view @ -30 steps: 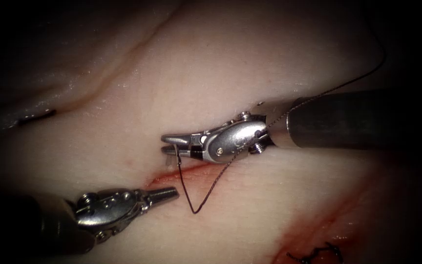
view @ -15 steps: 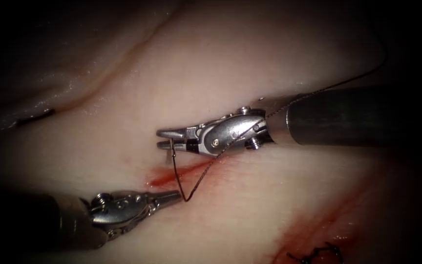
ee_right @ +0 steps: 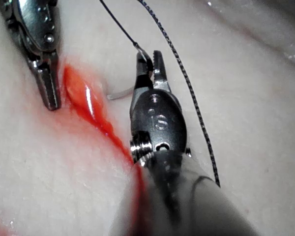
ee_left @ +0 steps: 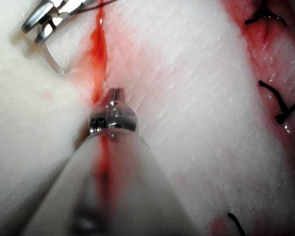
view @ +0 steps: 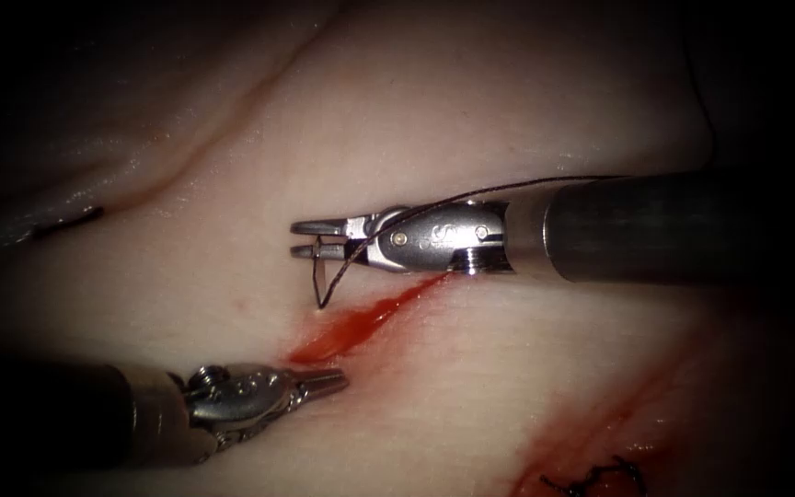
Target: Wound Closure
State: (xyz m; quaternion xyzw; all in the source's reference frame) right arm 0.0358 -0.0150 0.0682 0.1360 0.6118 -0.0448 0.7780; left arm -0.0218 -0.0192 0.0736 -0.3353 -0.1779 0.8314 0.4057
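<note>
Nearest the endoscope, the left tool point(view: 328, 379) was seen low beside the cut point(view: 361, 324), its jaws drawn together on nothing, the tip resting just at the cut's lower end. In the left wrist view the same tool point(ee_left: 114, 98) was seen lined up on the red fluid point(ee_left: 97, 49) that filled the cut.

Beyond it, on the far side of the cut, the needle point(view: 317, 279) was held near its thread end by the right tool point(view: 304, 237), jaws parted around it. The needle hung down from the jaws with its point at the tissue point(view: 471, 83) just left of the cut; whether the point had entered could not be told. In the right wrist view the needle point(ee_right: 119, 94) was seen as a pale sliver beside the right tool point(ee_right: 150, 61).

The thread point(view: 471, 191) was seen running from the needle back over the tool's wrist and along its shaft.

It was judged that the thread, lying across the wrist, could snag there and drag the needle askew; a grip so near the needle's end might also let it rotate under load. The needle looked thin, short and gently curved.
</note>
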